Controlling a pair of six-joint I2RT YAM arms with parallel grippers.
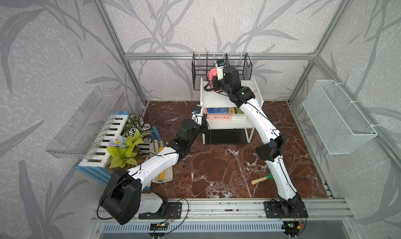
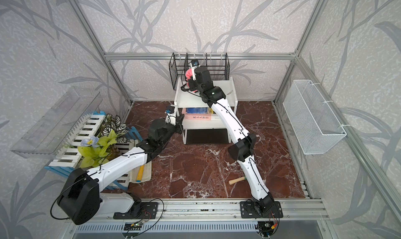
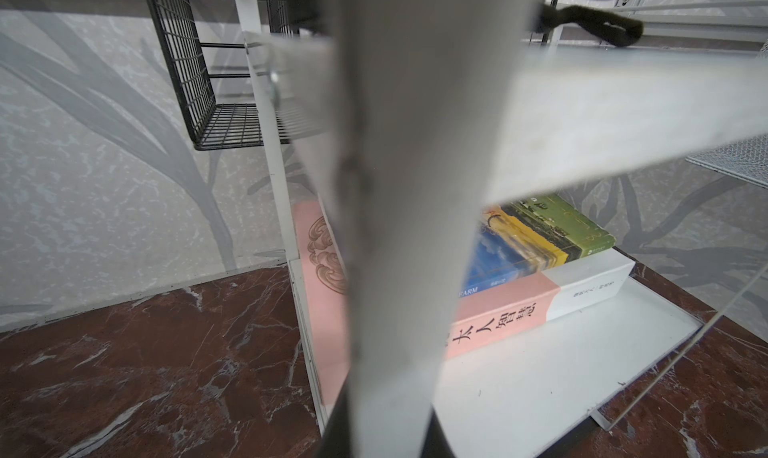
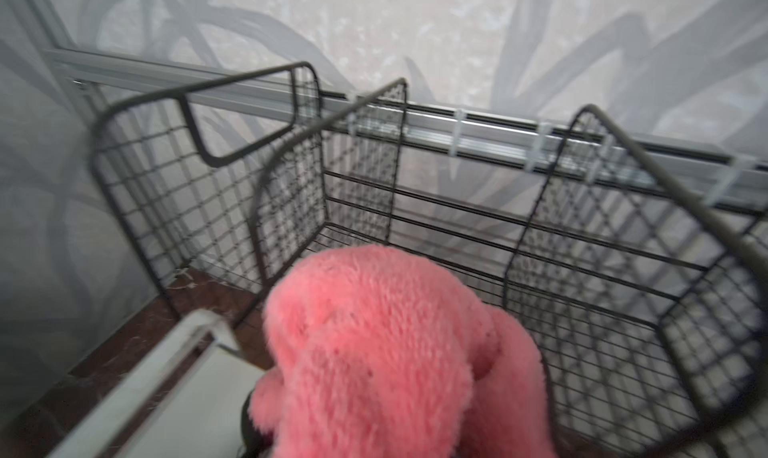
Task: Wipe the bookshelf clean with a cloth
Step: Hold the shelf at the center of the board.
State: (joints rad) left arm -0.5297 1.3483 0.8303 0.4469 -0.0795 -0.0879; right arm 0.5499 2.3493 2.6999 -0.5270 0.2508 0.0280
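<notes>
- Left arm [image 1: 156, 162] reaches low; left jaws closed on the bookshelf's [image 1: 217, 99] left front upright.
- Bare surface [image 1: 217, 168] lies open before the shelf.
- Right arm [image 1: 258, 116] arches over the top board; right jaws clamp the pink cloth [image 1: 212, 74] at its back-left corner, beside the black wire rack [image 1: 196, 75].

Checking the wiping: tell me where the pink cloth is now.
In both top views the cloth is bunched at the back left corner of the top board of the bookshelf, just in front of the black wire rack.
</notes>
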